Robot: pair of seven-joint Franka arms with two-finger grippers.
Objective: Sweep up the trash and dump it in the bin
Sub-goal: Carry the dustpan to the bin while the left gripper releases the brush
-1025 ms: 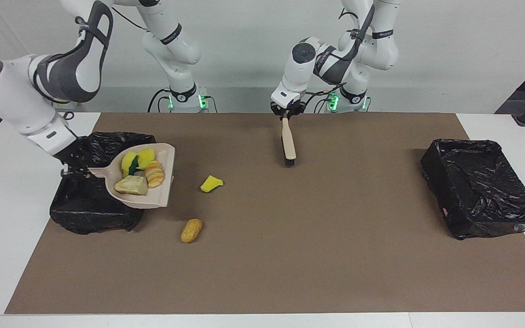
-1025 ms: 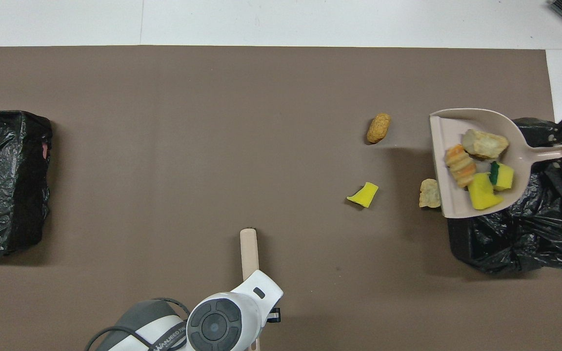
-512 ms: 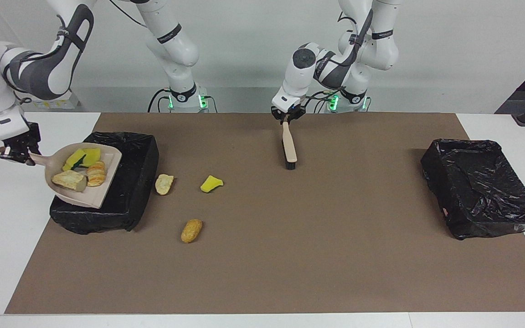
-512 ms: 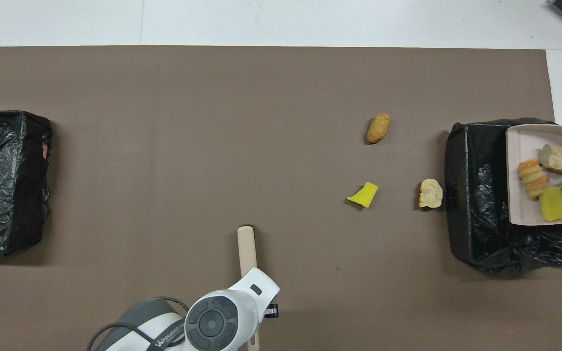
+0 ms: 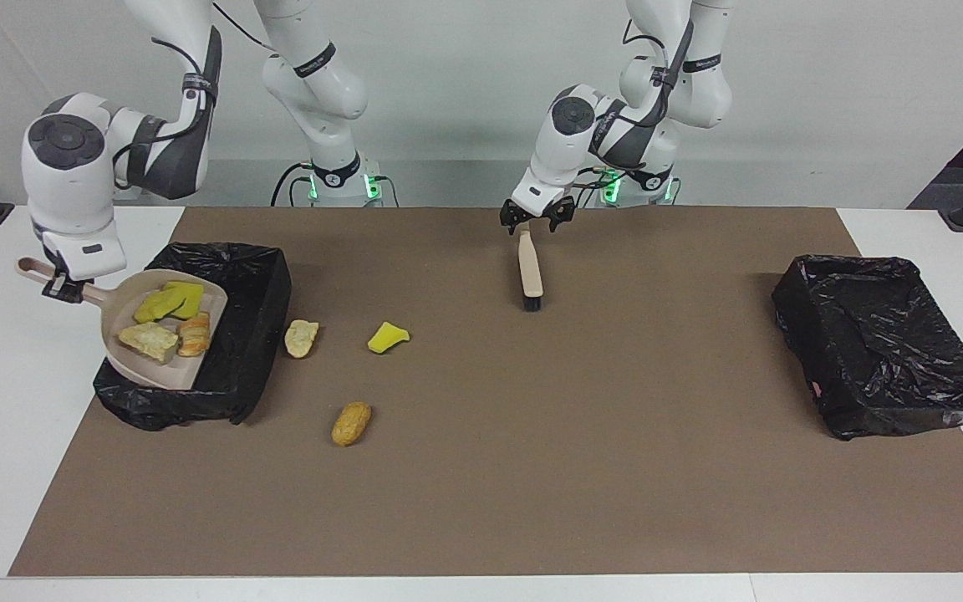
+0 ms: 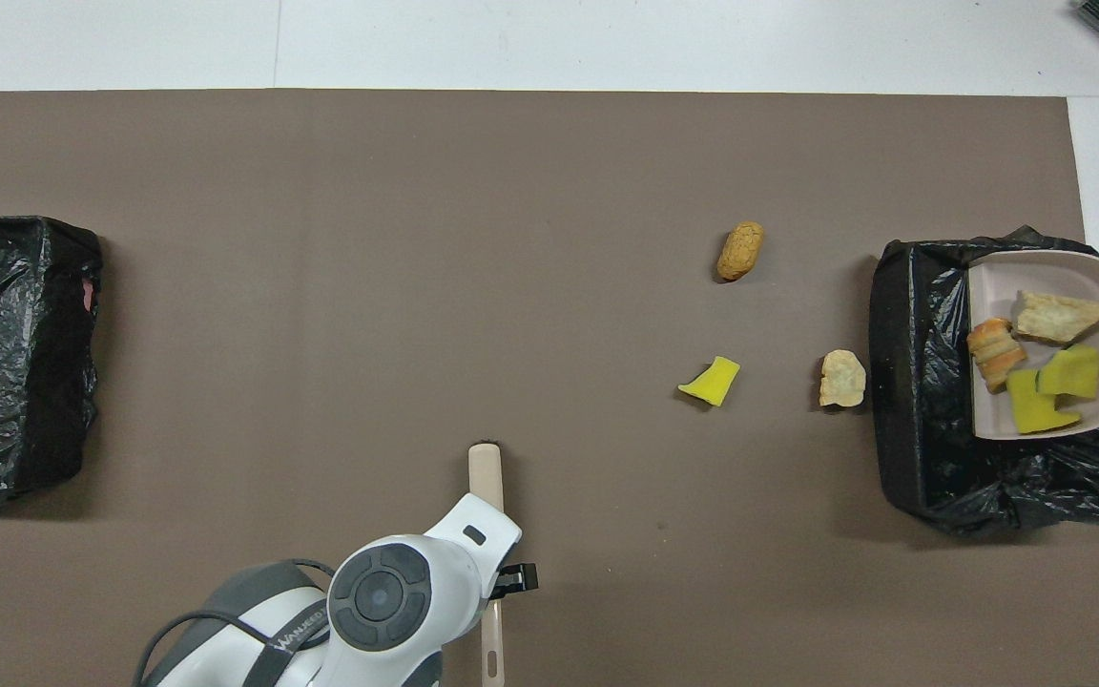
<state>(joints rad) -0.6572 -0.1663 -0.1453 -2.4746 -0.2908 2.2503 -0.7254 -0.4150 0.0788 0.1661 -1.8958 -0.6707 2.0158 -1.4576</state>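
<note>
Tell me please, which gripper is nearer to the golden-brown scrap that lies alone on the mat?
Right. The right gripper holds the dustpan over the bin, beside the golden-brown scrap. The left gripper hangs above the brush, clearly more distant.

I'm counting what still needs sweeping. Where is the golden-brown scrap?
The golden-brown scrap lies on the brown mat, farther from the robots than the yellow scrap, toward the right arm's end.
</note>
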